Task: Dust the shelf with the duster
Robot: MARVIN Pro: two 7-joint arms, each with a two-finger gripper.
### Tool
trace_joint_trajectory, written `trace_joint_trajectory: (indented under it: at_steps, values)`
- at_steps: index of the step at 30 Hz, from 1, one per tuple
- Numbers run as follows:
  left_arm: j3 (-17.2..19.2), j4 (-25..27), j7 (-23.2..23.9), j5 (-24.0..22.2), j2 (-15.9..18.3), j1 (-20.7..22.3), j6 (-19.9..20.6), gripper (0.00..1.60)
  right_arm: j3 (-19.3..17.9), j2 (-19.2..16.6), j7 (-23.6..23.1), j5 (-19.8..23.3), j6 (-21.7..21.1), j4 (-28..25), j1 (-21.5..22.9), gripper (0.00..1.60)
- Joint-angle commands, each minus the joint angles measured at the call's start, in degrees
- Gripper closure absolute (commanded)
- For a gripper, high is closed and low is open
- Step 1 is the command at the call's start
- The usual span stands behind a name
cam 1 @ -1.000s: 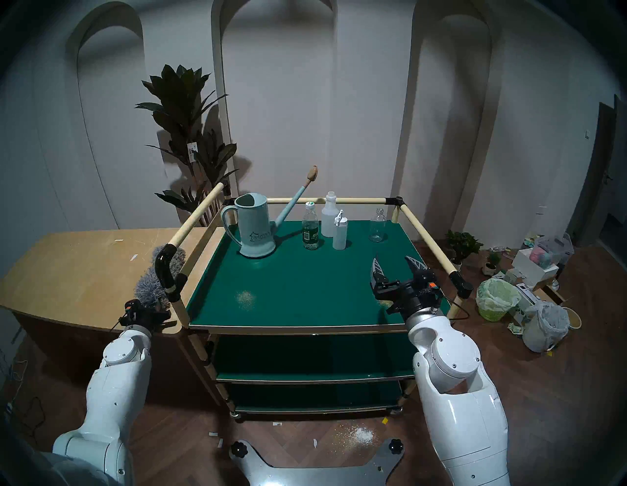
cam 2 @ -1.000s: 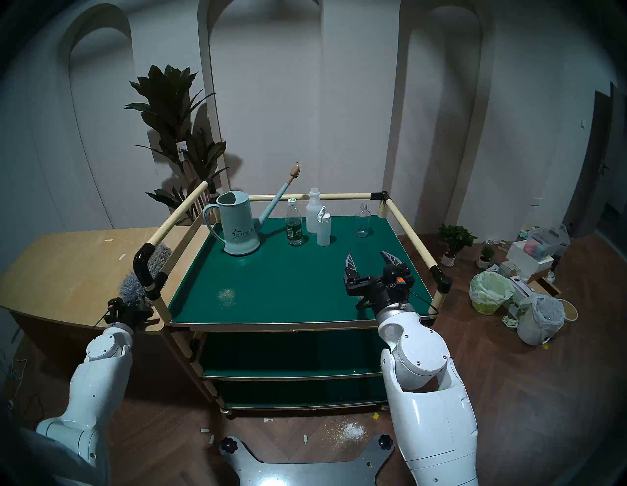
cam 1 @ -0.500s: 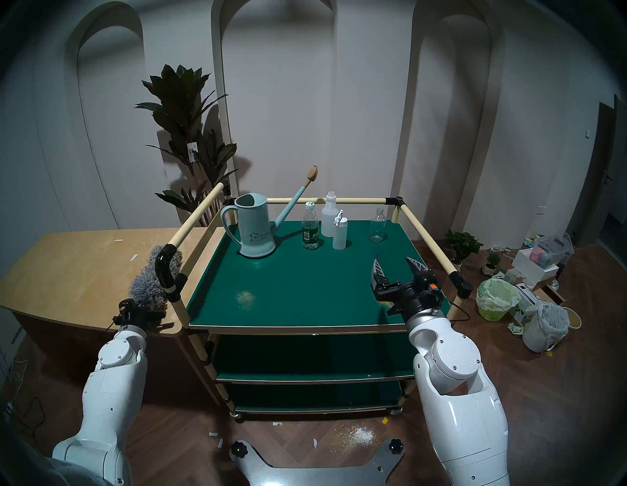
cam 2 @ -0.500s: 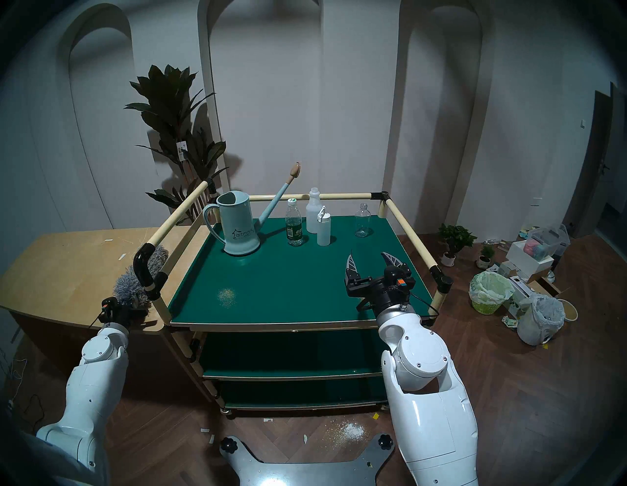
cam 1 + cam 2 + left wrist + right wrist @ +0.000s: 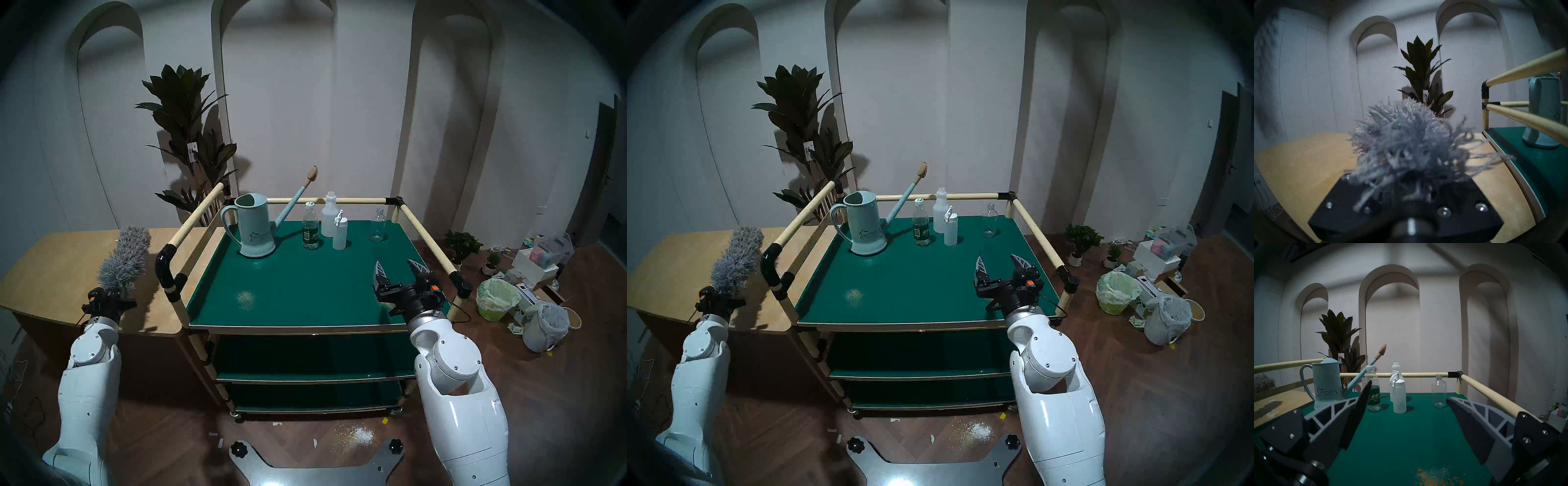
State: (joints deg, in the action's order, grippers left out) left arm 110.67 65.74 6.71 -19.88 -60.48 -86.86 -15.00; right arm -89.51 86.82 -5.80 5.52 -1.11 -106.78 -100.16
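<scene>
The duster (image 5: 125, 261) is long, grey and shaggy. My left gripper (image 5: 112, 298) is shut on its handle end and holds it tilted up over the wooden counter (image 5: 61, 271), left of the cart's rail. In the left wrist view the duster (image 5: 1403, 139) fills the middle and hides the fingers. The shelf (image 5: 305, 281) is the cart's top dark-green tier. A pale crumb patch (image 5: 245, 298) lies near its front left. My right gripper (image 5: 398, 266) is open and empty over the front right of the shelf (image 5: 1407, 429), with orange crumbs (image 5: 1437, 475) below it.
At the back of the shelf stand a pale blue watering can (image 5: 254, 227), a water bottle (image 5: 310, 230), two white bottles (image 5: 334, 224) and a clear glass bottle (image 5: 376, 225). Cream rails with black joints (image 5: 166, 268) edge the shelf. Bins (image 5: 495, 298) stand on the floor at right.
My left arm has swung the duster left and up, away from the cart's rail corner, so it now stands clear over the counter. The right gripper has barely moved.
</scene>
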Motion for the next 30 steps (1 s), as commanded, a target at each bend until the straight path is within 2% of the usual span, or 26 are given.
trace_joint_trajectory:
  at_steps: [1,2,4,12,20,28,29,30]
  values:
    - [2.86,5.67,1.05,-0.33,4.04,0.27,-1.17,1.6,-0.49,-0.27,-0.13,0.18,0.28,-0.47,1.34,0.0]
    - [3.42,7.64,1.19,-0.61,4.1,-0.39,-0.79,1.6,-0.63,-0.31,-0.1,0.23,0.27,-0.35,1.62,0.0]
    - [4.03,7.48,1.61,-0.86,4.74,0.27,-0.67,1.6,-0.96,-0.39,-0.06,0.3,0.29,-0.09,2.26,0.0]
    - [5.88,14.31,3.73,-2.97,5.41,0.46,0.39,1.6,-2.04,-0.78,-0.1,0.66,0.29,0.88,4.21,0.0]
    - [4.59,18.95,6.71,-5.4,4.53,0.31,2.09,1.6,-2.38,-1.23,-0.26,1.16,0.35,1.58,5.89,0.0]
    - [2.5,25.96,9.65,-8.04,3.51,-0.81,5.68,1.6,-3.22,-1.91,-0.34,1.61,0.15,3.17,6.45,0.0]
    - [2.0,25.5,10.04,-8.32,3.47,-0.54,5.89,1.6,-3.28,-1.97,-0.35,1.63,0.14,3.33,6.46,0.0]
    - [1.56,27.41,10.39,-8.71,3.24,-0.86,6.54,1.6,-3.35,-2.05,-0.39,1.69,0.14,3.53,6.56,0.0]
